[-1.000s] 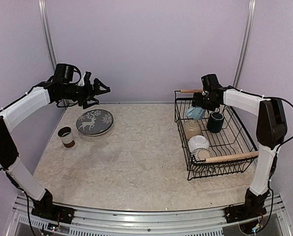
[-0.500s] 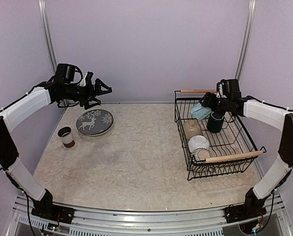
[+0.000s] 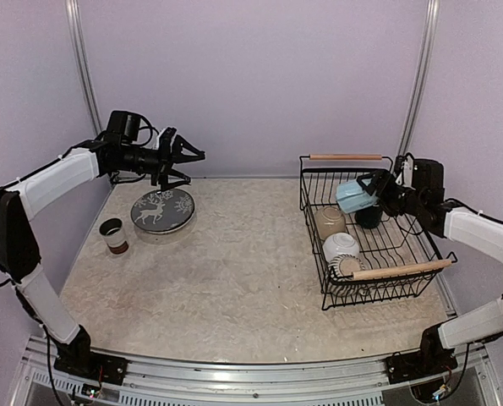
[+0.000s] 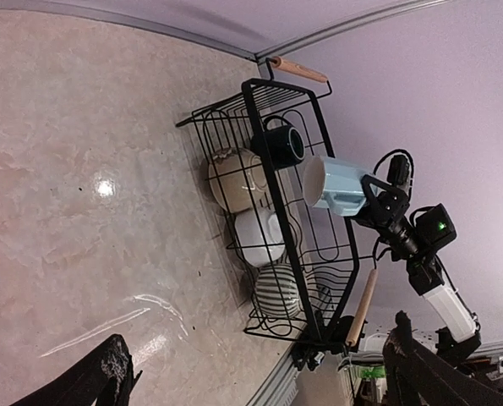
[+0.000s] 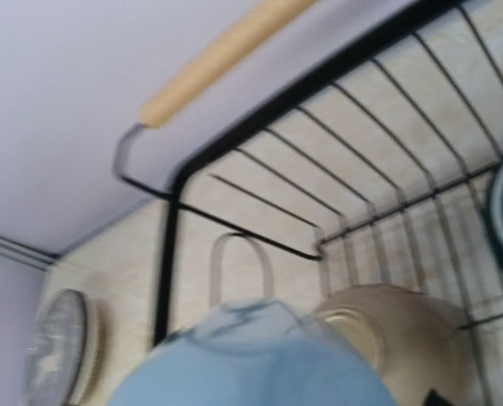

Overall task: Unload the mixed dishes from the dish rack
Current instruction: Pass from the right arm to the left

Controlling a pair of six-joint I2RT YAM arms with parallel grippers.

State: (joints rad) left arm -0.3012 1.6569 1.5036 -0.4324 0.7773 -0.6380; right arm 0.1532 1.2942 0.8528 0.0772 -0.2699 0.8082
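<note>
The dish rack stands at the right with a tan bowl, a white bowl, a striped dish and a dark green mug inside. My right gripper is shut on the light blue mug, held tilted above the rack's far end. In the right wrist view the mug fills the bottom edge and hides the fingers. My left gripper hangs open and empty above the deer-pattern plate. A brown-white cup stands on the table beside that plate.
The rack's far wooden handle lies just behind the lifted mug and the near handle crosses the front. The back wall is close behind both grippers. Bare tabletop stretches between the plate and the rack.
The right arm swung out to the right and the light blue mug rose slightly with it, tipping over the rack. The left gripper drifted a little to the right.
</note>
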